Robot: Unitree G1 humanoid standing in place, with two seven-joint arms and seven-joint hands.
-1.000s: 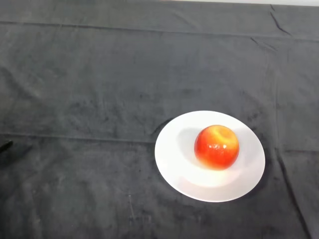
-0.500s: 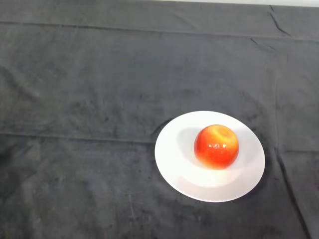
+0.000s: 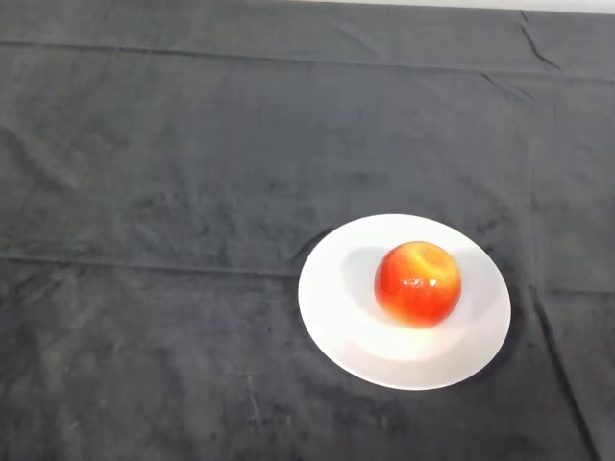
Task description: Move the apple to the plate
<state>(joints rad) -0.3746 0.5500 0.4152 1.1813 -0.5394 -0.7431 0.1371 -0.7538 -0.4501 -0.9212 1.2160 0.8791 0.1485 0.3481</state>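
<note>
A red and yellow apple (image 3: pixel 417 283) rests upright on a round white plate (image 3: pixel 336 307), a little right of the plate's middle. The plate lies on the dark cloth at the right of centre, toward the near side.
Dark cloth (image 3: pixel 173 192) covers the whole table, with long creases running across it at the back and at mid height. The table's far edge shows as a pale strip (image 3: pixel 461 4) at the top.
A dark tip at the left edge one second ago has slipped out of view. The apple and plate have not moved.
</note>
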